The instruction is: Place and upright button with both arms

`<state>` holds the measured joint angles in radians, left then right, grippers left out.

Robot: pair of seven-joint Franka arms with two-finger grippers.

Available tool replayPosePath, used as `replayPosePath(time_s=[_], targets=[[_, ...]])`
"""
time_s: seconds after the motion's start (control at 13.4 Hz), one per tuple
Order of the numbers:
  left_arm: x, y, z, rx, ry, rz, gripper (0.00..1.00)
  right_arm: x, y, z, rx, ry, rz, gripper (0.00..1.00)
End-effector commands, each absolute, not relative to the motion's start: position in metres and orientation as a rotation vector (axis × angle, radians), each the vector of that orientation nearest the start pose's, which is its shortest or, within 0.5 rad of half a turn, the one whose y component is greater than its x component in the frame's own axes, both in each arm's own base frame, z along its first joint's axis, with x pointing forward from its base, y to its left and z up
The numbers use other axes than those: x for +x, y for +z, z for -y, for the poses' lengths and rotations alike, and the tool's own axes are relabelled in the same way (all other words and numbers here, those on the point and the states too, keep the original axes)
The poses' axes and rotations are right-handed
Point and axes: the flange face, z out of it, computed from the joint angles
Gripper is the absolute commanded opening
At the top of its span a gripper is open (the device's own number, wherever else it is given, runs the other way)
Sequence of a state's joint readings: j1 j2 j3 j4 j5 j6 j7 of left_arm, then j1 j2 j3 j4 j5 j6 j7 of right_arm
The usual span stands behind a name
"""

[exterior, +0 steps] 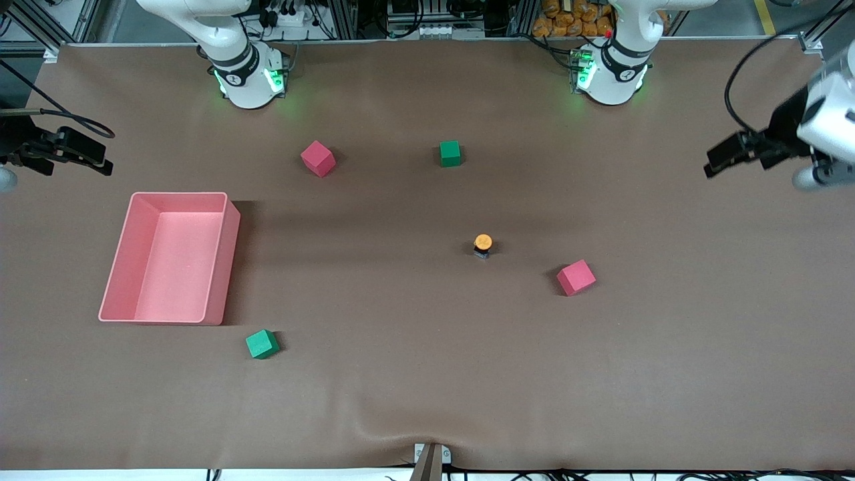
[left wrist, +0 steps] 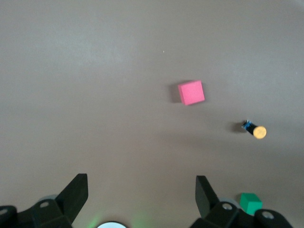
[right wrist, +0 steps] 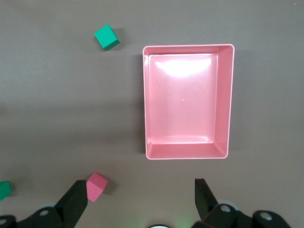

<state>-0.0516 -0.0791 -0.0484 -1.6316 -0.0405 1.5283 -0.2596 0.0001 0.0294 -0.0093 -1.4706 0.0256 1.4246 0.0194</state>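
The button (exterior: 482, 244) is a tiny black cylinder with a round orange cap. It appears to stand cap up on the brown table, near the middle and toward the left arm's end. It also shows in the left wrist view as the button (left wrist: 255, 129). My left gripper (left wrist: 141, 183) hangs high over the left arm's end of the table, open and empty, well apart from the button. My right gripper (right wrist: 141, 187) hangs high over the right arm's end, open and empty. Both hands show at the side edges of the front view, the left hand (exterior: 768, 143) and the right hand (exterior: 67, 150).
A pink bin (exterior: 214, 267) sits toward the right arm's end. One red cube (exterior: 576, 277) lies beside the button, a little nearer the front camera. Another red cube (exterior: 318, 158) and a green cube (exterior: 450, 153) lie closer to the bases. A second green cube (exterior: 262, 344) lies near the bin.
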Motion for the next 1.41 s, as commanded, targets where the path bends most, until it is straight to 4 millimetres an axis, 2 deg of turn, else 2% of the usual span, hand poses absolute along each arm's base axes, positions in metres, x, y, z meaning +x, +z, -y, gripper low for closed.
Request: replayPosePath(time_s=[0.0,0.15,0.37,0.52,0.74,0.82,1.34], targets=[[0.501,0.642,0.051,-3.143,0.009,0.172,1.00,0.551,0.644,0.000,-3.099,0.115,-0.043,1.00],[0.505,0.646,0.050,-3.115,-0.012,0.162,1.00,0.551,0.643,0.001,-3.099,0.117,-0.045,1.00],[0.528,0.638,0.046,-3.118,-0.004,0.154,1.00,0.551,0.642,0.003,-3.100,0.129,-0.050,1.00],[0.539,0.632,0.028,-3.123,-0.012,0.099,1.00,0.551,0.642,0.007,-3.099,0.131,-0.059,1.00],[0.541,0.633,0.023,-3.126,-0.031,0.096,1.00,0.551,0.642,0.005,-3.100,0.129,-0.055,1.00],[0.541,0.633,0.014,-3.128,-0.030,0.122,1.00,0.551,0.642,0.004,-3.100,0.126,-0.050,1.00],[0.541,0.633,0.017,-3.165,-0.026,0.129,1.00,0.552,0.640,0.004,-3.100,0.133,-0.053,1.00]])
